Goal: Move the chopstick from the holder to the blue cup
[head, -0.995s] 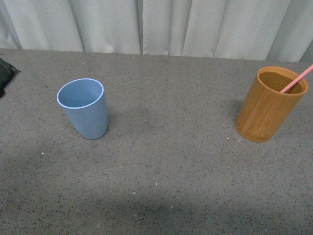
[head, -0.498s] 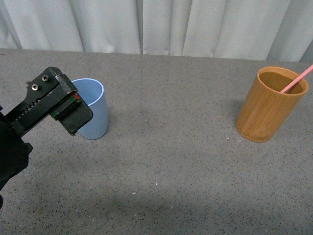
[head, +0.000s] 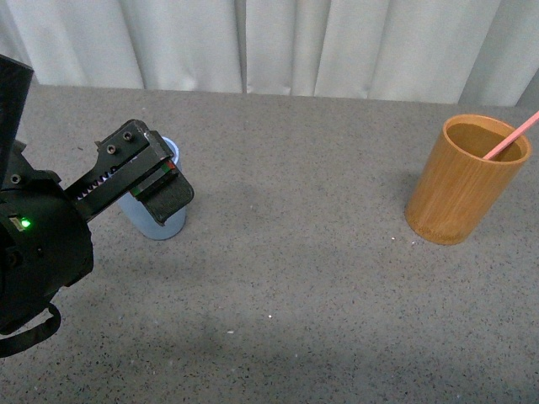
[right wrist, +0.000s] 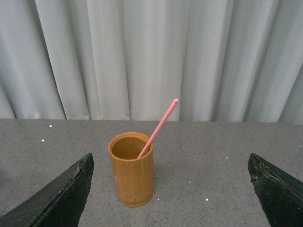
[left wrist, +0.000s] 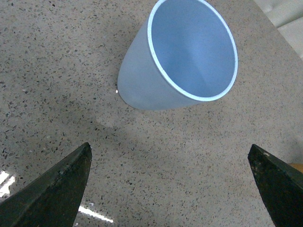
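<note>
L gripper (head: 164, 195) hangs low over the grey speckled table (head: 320, 278), jaws spread wide, nothing btwn them. The blue cup (left wrist: 184, 56) stands upright just ahead of its fingers (left wrist: 57, 189), roughly centred on the gap, not touching either one; cup inside looks empty. In the front view the gripper overlaps the cup's near side. R gripper (right wrist: 170, 155) also spread wide, holding nothing. The holder (right wrist: 131, 177) sits straight ahead of it, well apart, a bit toward one finger rather than dead centre. The chopstick (right wrist: 158, 127) is in the holder, leaning on the rim, upper part sticking out at a slant. From L gripper, holder & chopstick are far off to its right across the table. White curtain (right wrist: 142, 56) behind the holder.
</note>
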Robot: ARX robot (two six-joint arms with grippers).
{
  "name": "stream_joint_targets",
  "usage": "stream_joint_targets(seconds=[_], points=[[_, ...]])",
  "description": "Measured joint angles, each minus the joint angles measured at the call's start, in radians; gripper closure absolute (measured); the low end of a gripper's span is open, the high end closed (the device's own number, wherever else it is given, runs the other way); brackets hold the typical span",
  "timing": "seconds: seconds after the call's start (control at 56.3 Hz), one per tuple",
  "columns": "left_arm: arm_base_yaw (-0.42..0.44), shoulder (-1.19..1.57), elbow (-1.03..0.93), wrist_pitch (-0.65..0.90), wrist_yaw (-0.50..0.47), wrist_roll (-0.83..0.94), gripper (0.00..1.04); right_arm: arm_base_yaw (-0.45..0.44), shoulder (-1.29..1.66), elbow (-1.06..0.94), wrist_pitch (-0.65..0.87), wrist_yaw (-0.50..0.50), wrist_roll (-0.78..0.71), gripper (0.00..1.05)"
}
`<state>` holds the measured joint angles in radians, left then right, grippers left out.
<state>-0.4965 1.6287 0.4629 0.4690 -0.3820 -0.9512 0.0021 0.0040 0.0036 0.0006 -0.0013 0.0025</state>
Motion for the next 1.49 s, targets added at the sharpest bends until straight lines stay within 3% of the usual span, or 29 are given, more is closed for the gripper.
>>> stream_joint_targets(seconds=[0.444, 0.942, 1.493], points=[[0.016, 0.082, 0.027, 0.035, 0.011, 0.0, 0.07, 0.0, 0.0, 0.0, 0.0, 0.0, 0.0, 0.1], [0.104, 0.098, 0.061, 0.039, -0.015, -0.068, 0.07, 0.0, 0.0, 0.0, 0.0, 0.0, 0.0, 0.1], [0.109, 0.172, 0.113, 0.018, -0.039, -0.072, 0.07, 0.0, 0.0, 0.0, 0.0, 0.0, 0.0, 0.1]])
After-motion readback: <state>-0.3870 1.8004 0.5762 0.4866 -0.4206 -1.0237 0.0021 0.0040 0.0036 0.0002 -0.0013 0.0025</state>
